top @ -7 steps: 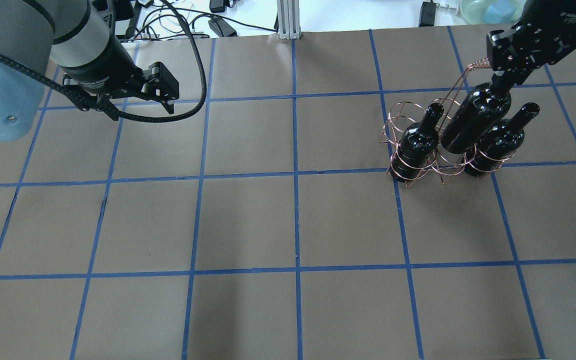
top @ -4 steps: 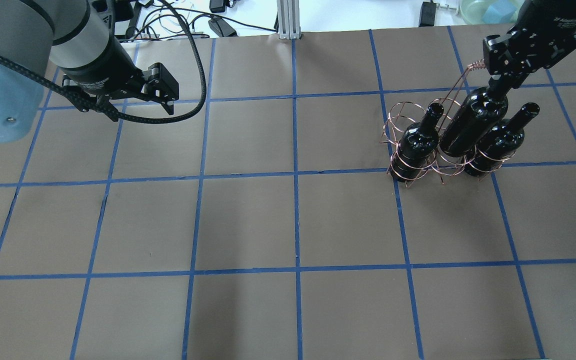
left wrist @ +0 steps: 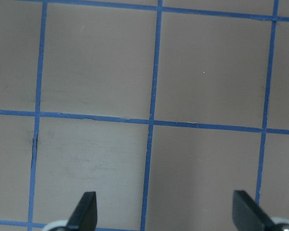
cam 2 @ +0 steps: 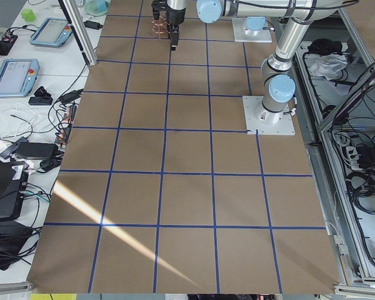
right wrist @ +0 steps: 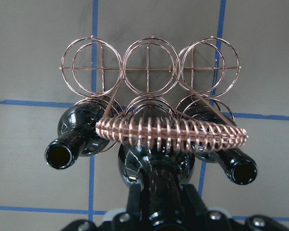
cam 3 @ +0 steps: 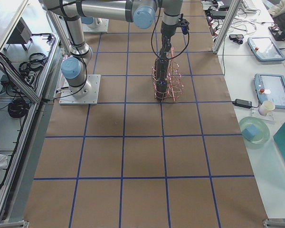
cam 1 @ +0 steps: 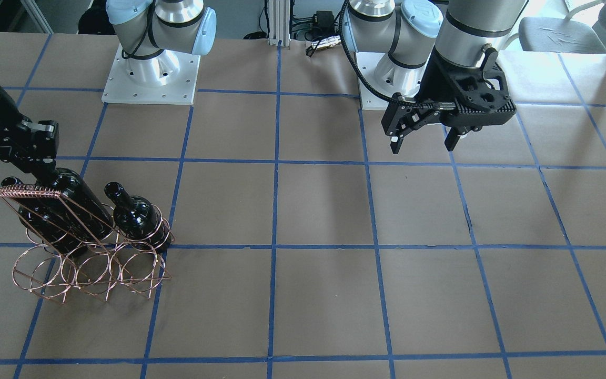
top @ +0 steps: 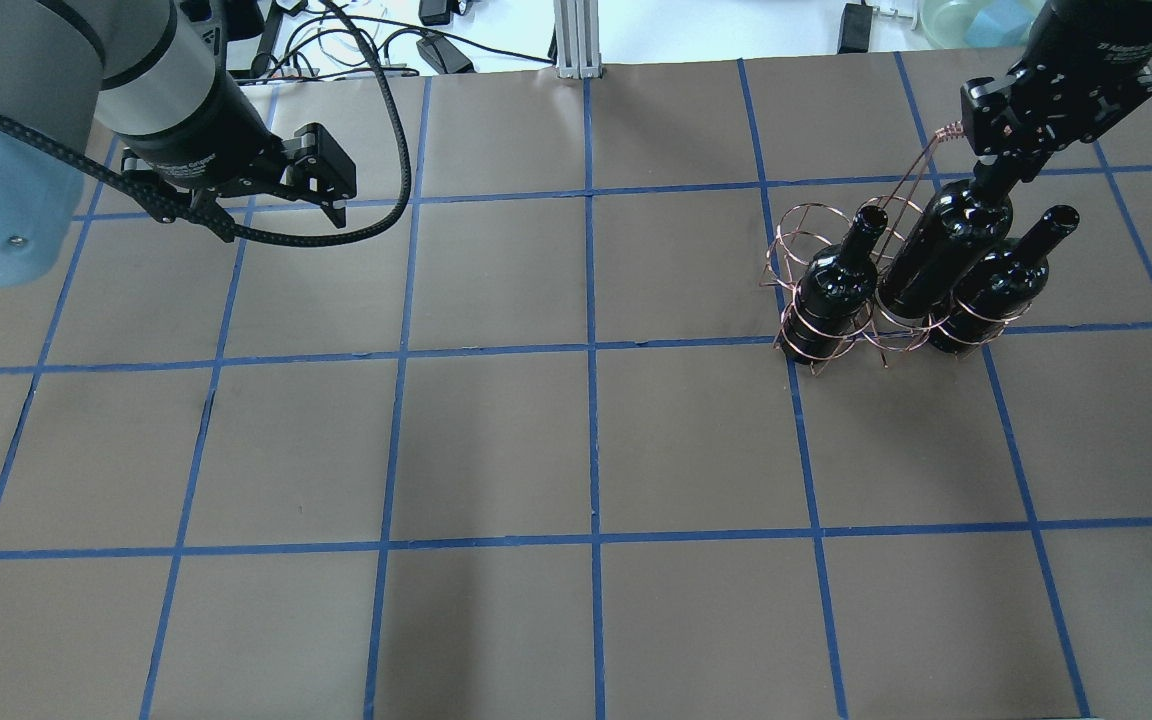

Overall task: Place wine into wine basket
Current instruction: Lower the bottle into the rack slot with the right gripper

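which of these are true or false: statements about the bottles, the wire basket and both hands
1. The right hand grips the neck of the middle bottle. True.
2. All six rings of the wine basket are filled. False: only the row of three on the robot's side is filled; the far row is empty.
3. The left hand is open and holds nothing. True.
4. The middle bottle lies flat on the table. False: it is being lowered neck up into the basket's middle ring.

Brown table [top: 496, 440] w/ blue tape grid [top: 593, 440].
White bench [cam 2: 56, 62] alongside w/ tablets [cam 2: 12, 76], cables [cam 2: 3, 122]; sun streak [cam 2: 106, 230] across near end.
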`<state>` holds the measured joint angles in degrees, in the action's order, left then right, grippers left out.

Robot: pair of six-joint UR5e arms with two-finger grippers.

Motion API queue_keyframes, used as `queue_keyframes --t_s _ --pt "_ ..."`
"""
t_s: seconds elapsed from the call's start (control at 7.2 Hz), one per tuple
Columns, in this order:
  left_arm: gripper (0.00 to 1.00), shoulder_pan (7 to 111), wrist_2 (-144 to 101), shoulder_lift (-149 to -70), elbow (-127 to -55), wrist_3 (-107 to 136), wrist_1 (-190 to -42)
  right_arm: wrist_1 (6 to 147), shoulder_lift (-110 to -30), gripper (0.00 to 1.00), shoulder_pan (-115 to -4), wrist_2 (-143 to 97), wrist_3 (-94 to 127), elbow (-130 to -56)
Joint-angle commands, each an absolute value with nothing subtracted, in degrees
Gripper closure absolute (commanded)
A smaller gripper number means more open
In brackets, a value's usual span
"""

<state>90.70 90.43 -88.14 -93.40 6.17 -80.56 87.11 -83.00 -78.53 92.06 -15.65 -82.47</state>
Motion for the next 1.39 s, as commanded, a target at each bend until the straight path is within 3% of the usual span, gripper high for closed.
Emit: queue_keyframes --t_s 0.0,0.97,1.25 --pt "0.0 90.7 90.5 -88.1 -93.3 6.2 -80.6 88.1 -81.5 0.96 -78.5 92.1 -15.9 -83.2" --pt "0.0 90.7 90.3 -88.2 -93.4 6.2 -80.5 95.3 -81.1 0.97 -78.5 91.6 -15.0 -91.9" --pt "0.0 90.7 90.3 -88.2 -93.4 6.2 -80.5 95.6 -80.4 0.91 -78.5 92.1 -15.0 -92.7"
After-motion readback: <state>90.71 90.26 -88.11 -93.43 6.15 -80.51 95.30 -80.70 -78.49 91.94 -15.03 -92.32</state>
